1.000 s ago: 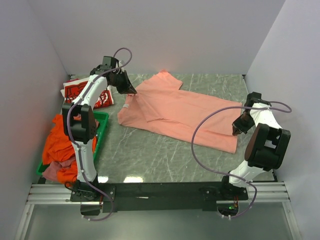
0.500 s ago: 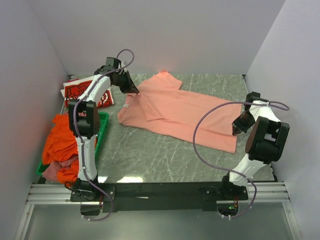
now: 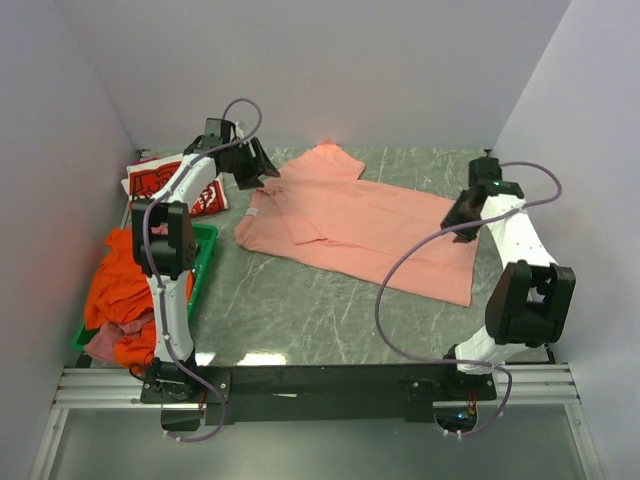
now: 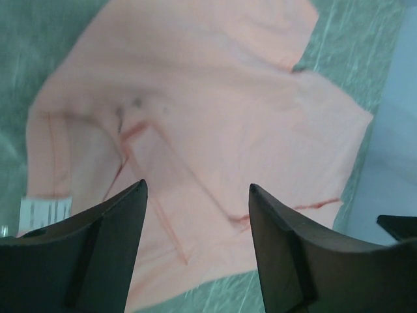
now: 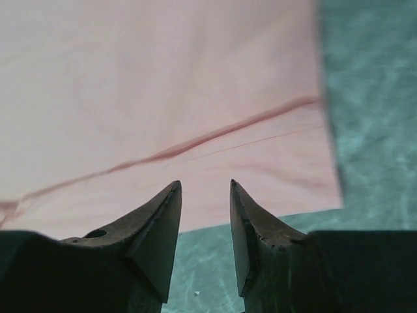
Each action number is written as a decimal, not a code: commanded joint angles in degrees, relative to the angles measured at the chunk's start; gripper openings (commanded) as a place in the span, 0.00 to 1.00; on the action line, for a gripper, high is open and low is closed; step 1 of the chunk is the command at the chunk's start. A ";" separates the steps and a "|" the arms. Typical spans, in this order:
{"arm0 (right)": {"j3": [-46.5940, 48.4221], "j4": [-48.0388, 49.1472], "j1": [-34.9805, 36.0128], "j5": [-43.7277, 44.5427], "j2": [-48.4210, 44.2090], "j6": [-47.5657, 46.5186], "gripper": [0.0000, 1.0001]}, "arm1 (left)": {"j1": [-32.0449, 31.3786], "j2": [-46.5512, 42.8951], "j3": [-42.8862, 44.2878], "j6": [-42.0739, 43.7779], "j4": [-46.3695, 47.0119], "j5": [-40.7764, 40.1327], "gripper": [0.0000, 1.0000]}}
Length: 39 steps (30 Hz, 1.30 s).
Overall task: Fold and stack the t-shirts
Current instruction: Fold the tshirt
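A salmon-pink t-shirt (image 3: 350, 225) lies flat on the marble table, with one long side folded over. My left gripper (image 3: 260, 172) hovers open above its far left shoulder, and the left wrist view shows the pink cloth (image 4: 195, 98) below the gripper (image 4: 197, 186), nothing between the fingers. At the shirt's right edge, my right gripper (image 3: 452, 218) is open just above the hem; the right wrist view shows the gripper (image 5: 204, 182) empty over the pink fabric (image 5: 163, 78). A red t-shirt with white print (image 3: 165, 185) lies folded at the far left.
A green crate (image 3: 205, 250) at the left edge holds a bright orange tee (image 3: 115, 290) and a mauve one (image 3: 103, 343), both spilling over its rim. Walls close in on the left, back and right. Purple cables loop above both arms.
Both grippers have opened and let go of the pink shirt. The right arm swung from the shirt's near right corner up to its far right edge. The left gripper shifted slightly.
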 commanded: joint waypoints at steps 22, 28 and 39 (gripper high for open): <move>-16.84 15.70 13.27 -8.02 8.79 8.86 0.40 | -0.14 -15.70 -33.18 9.98 0.78 -5.11 0.68; -18.42 14.30 12.92 -5.74 9.94 9.65 0.40 | -0.14 -16.31 -34.93 10.24 0.42 -7.68 0.68; -32.04 13.15 11.25 -7.49 -2.16 10.70 0.40 | -0.66 -23.60 -45.13 10.59 0.51 -9.96 0.69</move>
